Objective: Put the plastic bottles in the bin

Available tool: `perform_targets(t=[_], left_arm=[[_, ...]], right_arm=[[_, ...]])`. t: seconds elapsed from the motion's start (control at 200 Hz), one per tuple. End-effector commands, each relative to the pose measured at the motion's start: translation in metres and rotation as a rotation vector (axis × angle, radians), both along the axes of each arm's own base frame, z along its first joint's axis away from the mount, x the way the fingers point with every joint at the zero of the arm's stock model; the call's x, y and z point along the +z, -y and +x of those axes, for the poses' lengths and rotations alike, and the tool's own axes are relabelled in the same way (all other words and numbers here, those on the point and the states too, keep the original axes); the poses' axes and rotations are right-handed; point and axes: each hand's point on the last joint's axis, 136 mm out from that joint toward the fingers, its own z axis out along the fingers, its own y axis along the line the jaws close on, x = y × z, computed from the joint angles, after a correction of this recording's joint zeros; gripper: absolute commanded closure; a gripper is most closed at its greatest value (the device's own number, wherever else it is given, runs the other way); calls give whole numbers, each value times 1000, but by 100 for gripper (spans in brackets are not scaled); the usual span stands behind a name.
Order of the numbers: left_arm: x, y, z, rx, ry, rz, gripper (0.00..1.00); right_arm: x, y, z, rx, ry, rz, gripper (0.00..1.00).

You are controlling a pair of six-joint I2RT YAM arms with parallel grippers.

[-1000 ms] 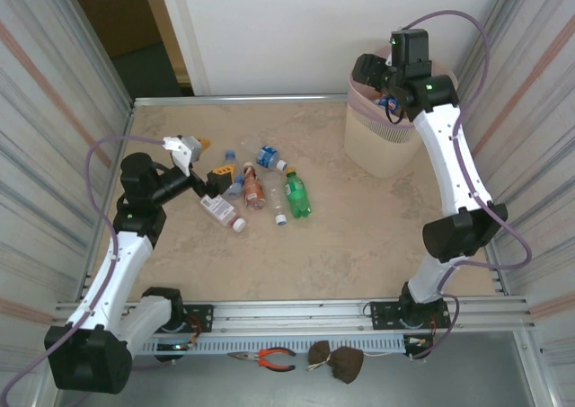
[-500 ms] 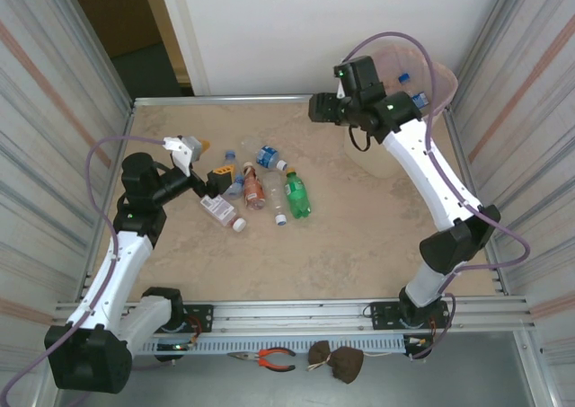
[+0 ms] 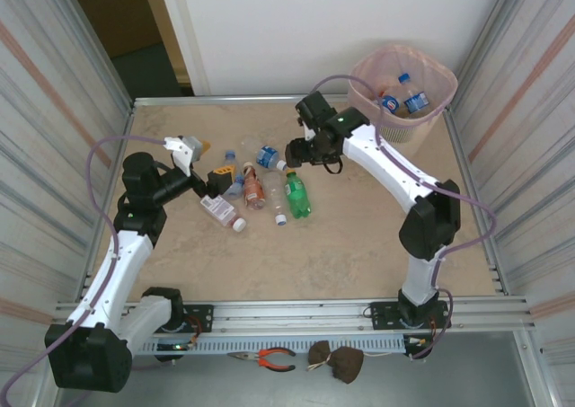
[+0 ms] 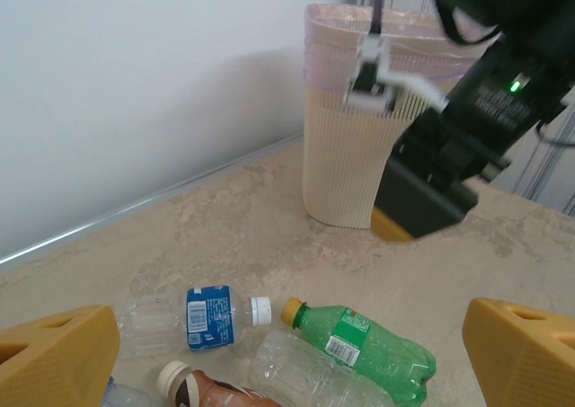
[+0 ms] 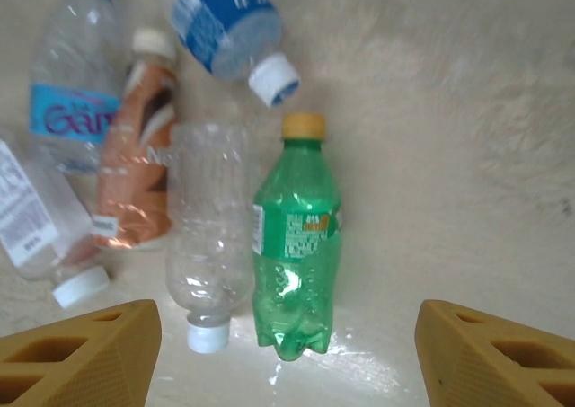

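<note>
Plastic bottles (image 3: pixel 260 187) lie jumbled mid-desk (image 3: pixel 341 236) in the overhead view. The left claw (image 3: pixel 207 158) is just beside them, spread wide and empty. The right claw (image 3: pixel 292 149) is at their far edge, its forearm stretched leftward. More bottles sit in the pink bin (image 3: pixel 429 119) in the far right corner by the white wall (image 3: pixel 269 30).

From the left wrist, a green bottle (image 4: pixel 364 340) lies ahead between parted fingers (image 4: pixel 54 358).

From the right wrist, that green bottle (image 5: pixel 296 245) lies between parted, empty fingers (image 5: pixel 85 353).
</note>
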Motion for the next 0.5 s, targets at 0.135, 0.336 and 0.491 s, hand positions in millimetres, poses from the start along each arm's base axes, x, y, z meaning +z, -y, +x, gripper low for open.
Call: perform_targets(t=[0.135,0.336,0.491], left_arm=[[13,1,0,1,42,9,1],[12,1,0,-3,39,7,1],[11,1,0,-1,39,7,1]], right_arm=[[-70,-9,-20,42,-201,-63,24],[-100,-13,-21,49,-252,-89,24],[-117,-12,-18,47,-269,-115,24]])
